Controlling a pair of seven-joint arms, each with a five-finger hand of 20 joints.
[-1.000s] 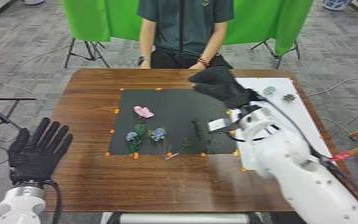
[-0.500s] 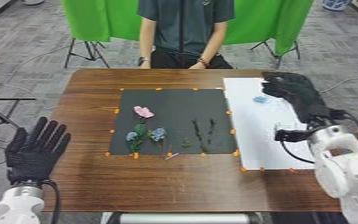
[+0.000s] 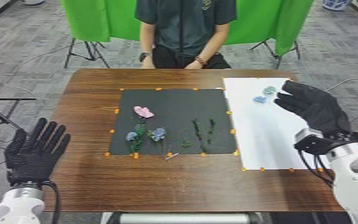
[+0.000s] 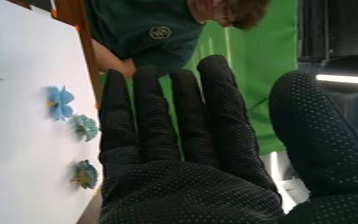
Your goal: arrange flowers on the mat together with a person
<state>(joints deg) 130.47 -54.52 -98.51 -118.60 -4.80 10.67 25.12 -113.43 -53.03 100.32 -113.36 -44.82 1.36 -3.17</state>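
Surrounding brown table (image 3: 184, 185), grey carpet (image 3: 33, 55)

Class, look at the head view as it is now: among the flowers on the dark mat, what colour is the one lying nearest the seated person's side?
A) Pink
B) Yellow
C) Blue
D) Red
A: in the head view, the pink flower lies farther up the dark mat than the blue flowers.
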